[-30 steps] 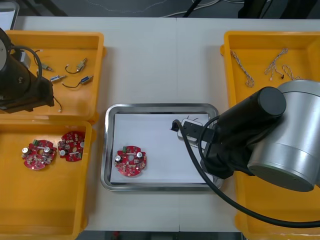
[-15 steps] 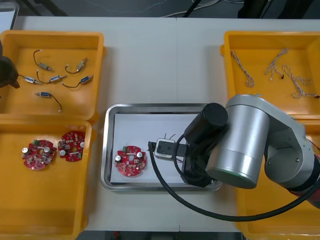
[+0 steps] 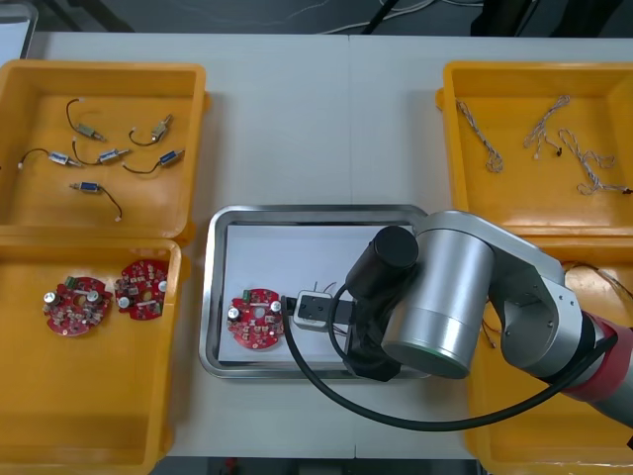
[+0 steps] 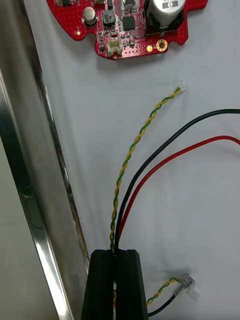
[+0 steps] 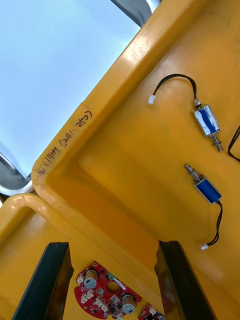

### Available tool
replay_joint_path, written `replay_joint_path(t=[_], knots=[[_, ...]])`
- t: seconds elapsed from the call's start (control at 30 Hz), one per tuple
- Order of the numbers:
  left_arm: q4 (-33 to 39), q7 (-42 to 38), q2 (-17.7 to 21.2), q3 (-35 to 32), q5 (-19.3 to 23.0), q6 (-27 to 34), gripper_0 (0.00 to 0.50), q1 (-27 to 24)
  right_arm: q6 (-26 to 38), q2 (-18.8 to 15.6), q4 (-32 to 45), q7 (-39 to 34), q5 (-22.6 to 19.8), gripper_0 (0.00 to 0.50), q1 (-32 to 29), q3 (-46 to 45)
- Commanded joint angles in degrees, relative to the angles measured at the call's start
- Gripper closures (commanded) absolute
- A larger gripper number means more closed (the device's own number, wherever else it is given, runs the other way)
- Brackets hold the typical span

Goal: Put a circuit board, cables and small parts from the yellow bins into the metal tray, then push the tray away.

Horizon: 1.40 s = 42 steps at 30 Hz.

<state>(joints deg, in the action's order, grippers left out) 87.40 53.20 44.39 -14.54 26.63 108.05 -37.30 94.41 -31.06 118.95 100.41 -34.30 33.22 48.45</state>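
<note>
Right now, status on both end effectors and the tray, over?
Right end effector shut on cables, low over the tray. Circuit board close ahead of the cable ends. Left end effector open over the left bins.

An electronics lab or workshop is being shown. A light table (image 3: 316, 129) is being lined along its left and right edges with yellow bins (image 3: 148, 208), where round red circuit boards (image 3: 74, 307), small metal parts (image 3: 99, 155) and twisted cables (image 3: 482, 139) are being kept sorted. A metal tray (image 3: 211, 297) is being kept between them; dark cords (image 3: 381, 15) are being trailed beyond the far edge.
</note>
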Motion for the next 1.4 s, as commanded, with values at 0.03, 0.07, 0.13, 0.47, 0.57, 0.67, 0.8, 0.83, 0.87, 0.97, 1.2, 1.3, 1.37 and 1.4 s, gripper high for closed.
replay_joint_path(t=[0.03, 0.07, 0.13, 0.47, 0.57, 0.67, 0.8, 0.83, 0.87, 0.97, 1.2, 1.3, 1.37, 1.4], knots=[[0.6, -4.3, 2.6, -0.8, 2.9, -1.8, 0.000, -2.2, -1.9, 1.4, -1.0, 3.7, -0.2, 0.500, 1.7, 1.6], [0.9, -5.5, 2.7, -0.5, 3.7, -2.1, 0.000, -2.2, -2.1, 1.3, -1.3, 3.8, -0.2, 0.500, 1.6, 1.7], [1.8, -7.0, 2.7, -0.1, 4.5, -2.5, 0.000, -1.9, -2.6, 1.0, -1.7, 4.1, -0.1, 0.500, 1.6, 1.7], [6.3, -11.8, 2.6, 1.4, 9.0, -8.1, 0.000, 2.1, -2.8, 1.2, -1.4, 3.6, 3.1, 0.063, 1.7, 1.7], [7.1, -12.3, 2.6, 1.4, 9.0, -7.9, 0.000, 2.4, -2.7, 1.2, -1.0, 3.4, 3.4, 0.000, 1.7, 1.2], [8.1, -13.1, 2.6, 2.1, 7.2, -8.2, 0.000, 3.2, -1.7, 1.4, -0.4, 3.3, 3.1, 0.000, 1.7, 0.3], [8.1, -14.4, 2.5, 2.8, 6.2, -11.5, 0.000, 5.7, 1.2, 1.9, 1.3, 2.7, 3.0, 0.000, 1.7, -1.2], [8.1, -14.5, 2.3, 2.8, 6.2, -12.2, 0.000, 6.3, 1.7, 2.0, 1.6, 2.6, 3.0, 0.000, 1.7, -1.4], [8.1, -15.1, 2.2, 2.8, 6.2, -13.2, 0.000, 7.0, 3.0, 2.2, 2.5, 2.3, 3.0, 0.000, 1.7, -2.1], [8.0, -19.4, 1.8, 3.2, 6.0, -13.8, 0.000, 7.6, 5.9, 2.9, 4.5, 0.8, 2.5, 0.000, 1.7, -4.0], [6.4, -26.9, 1.0, 4.6, 5.2, -13.1, 0.000, 6.8, 12.1, 3.5, 10.2, -11.7, 1.1, 0.000, 1.6, -7.9], [3.4, -27.4, 0.4, 4.6, 4.7, -11.0, 0.000, 4.4, 15.3, 3.6, 12.5, -17.3, 0.9, 0.000, 1.6, -9.6], [1.4, -27.6, -0.2, 4.5, 3.7, -9.8, 0.000, 2.7, 15.6, 3.7, 13.8, -20.5, 0.6, 0.000, 1.6, -10.8], [0.0, -27.8, -0.6, 4.5, 3.0, -9.5, 0.000, 1.6, 15.6, 3.9, 14.4, -22.6, 0.5, 0.000, 1.3, -11.8]])
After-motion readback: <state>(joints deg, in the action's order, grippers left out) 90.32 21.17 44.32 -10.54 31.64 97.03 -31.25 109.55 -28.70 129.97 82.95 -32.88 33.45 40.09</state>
